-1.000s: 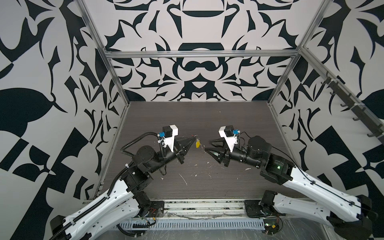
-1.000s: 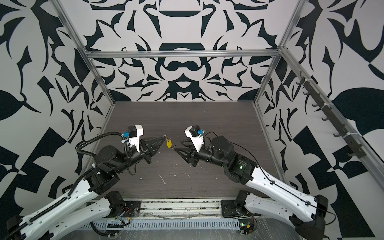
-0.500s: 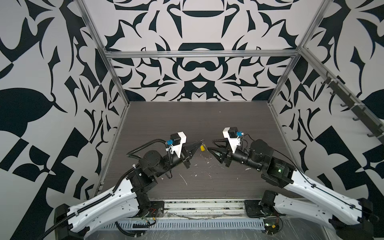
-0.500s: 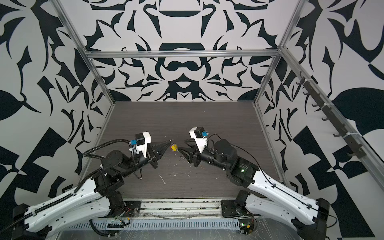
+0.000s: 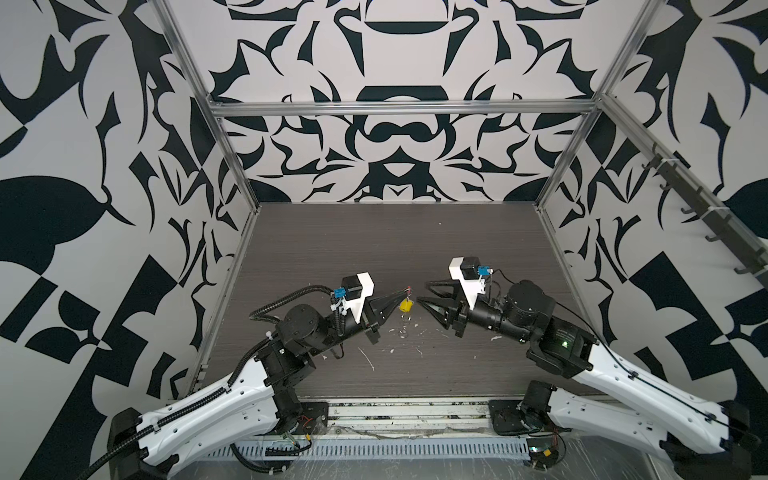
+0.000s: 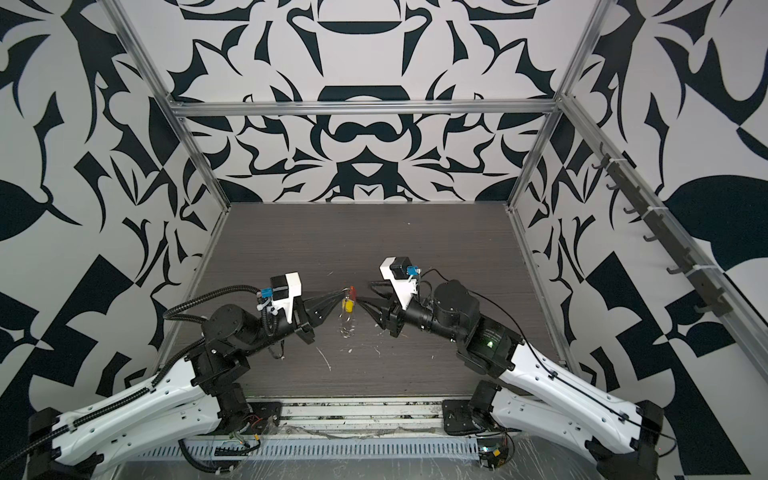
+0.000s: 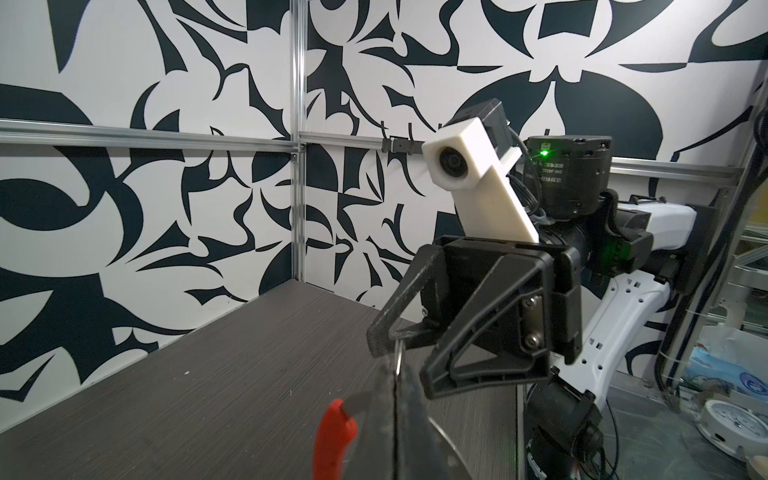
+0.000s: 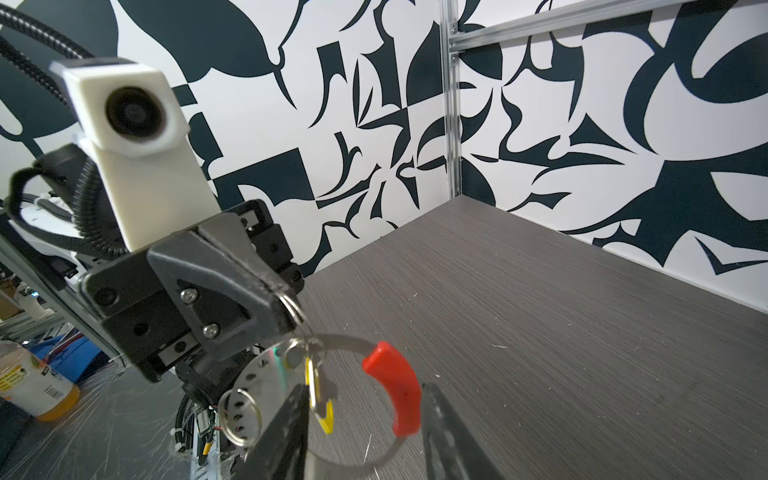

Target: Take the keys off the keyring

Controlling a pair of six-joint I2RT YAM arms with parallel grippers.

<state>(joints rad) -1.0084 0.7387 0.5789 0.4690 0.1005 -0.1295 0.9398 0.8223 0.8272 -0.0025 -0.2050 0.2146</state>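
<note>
In both top views I count two grippers and one hanging bundle between them, over the near middle of the dark wood-grain table [image 5: 353,249]. My left gripper [image 5: 404,291] has its jaws pressed together at the top of the bundle. My right gripper [image 5: 423,291] faces it from the right with jaws parted, tips just beside the bundle. From the left tips hang one small yellow oblong plastic tag [image 5: 405,306], one short red plastic strip [image 6: 353,291] just above it, and one keyring [image 6: 345,328], a large thin grey metal hoop dropping below the tag. Whether it touches the table I cannot tell. In the left wrist view my own fingers are a dark blur, with the red strip [image 7: 332,436] and a bit of the keyring [image 7: 358,401] beside them. The right gripper [image 7: 401,359] stands opposite with a clear gap between its fingers. In the right wrist view the left gripper [image 8: 279,297] is clamped on one small wire ring [image 8: 296,309]. I count three such rings: one pinched, one just below it, one loose on the keyring [image 8: 257,382]. Its flat band is dotted with small holes, the red strip curves along it, and the yellow tag hangs edge-on. Strip and tag lie between my parted right fingers [image 8: 453,436]; whether they touch I cannot tell.
</note>
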